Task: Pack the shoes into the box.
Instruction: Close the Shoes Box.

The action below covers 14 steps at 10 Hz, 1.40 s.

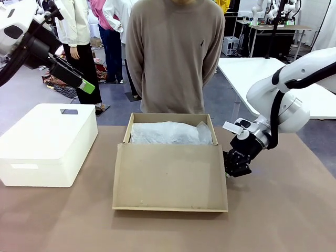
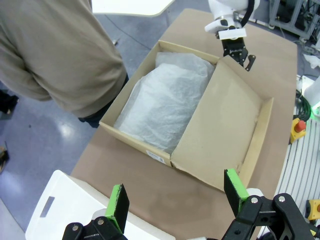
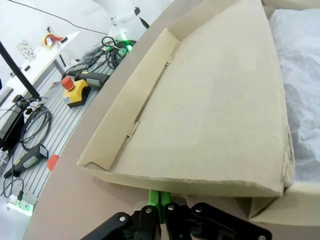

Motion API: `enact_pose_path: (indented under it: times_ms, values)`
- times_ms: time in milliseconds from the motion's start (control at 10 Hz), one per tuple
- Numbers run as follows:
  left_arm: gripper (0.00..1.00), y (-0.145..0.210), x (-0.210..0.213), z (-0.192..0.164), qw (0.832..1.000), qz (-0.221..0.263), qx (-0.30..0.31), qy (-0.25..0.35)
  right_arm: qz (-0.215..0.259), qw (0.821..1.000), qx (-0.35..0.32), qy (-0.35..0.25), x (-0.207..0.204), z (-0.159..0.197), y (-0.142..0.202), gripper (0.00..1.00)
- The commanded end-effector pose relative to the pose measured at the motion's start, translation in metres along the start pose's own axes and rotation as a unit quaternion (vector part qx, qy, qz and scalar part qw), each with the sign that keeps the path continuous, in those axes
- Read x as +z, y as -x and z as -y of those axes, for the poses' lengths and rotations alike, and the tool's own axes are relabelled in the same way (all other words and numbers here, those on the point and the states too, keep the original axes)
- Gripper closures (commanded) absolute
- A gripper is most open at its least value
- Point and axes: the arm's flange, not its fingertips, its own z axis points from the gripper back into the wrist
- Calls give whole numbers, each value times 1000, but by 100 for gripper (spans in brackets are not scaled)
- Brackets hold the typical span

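Box (image 1: 170, 178) holds white tissue (image 1: 170, 134), lid open; left pincer (image 2: 177, 200) wide, empty; right pincer (image 1: 234, 170) closed, empty.

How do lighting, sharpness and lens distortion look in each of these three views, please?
Front view: even, soft light, sharp; faint shadow under the lid edge. Left wrist view: wide-angle bend, the box tilted; green fingers crisp; pale glare on the floor. Right wrist view: the lid looms large and skewed; tissue paper nearly washed out.
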Motion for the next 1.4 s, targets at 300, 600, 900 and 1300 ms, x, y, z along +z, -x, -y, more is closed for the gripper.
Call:
enact_pose_path:
  times_ms: [300, 600, 900, 1300]
  values:
    - [0, 0, 0, 0, 1000, 6, -2, 9, 79, 995, 33, 42, 12, -25, -17, 100]
    - [0, 0, 0, 0, 1000, 6, -2, 9, 142, 986, 9, 82, 23, -27, -21, 100]
    - [0, 0, 0, 0, 1000, 6, -2, 9, 185, 975, -23, 120, 34, -32, -23, 100]
    - [0, 0, 0, 0, 1000, 6, -2, 9, 237, 958, -51, 151, 50, -39, -25, 100]
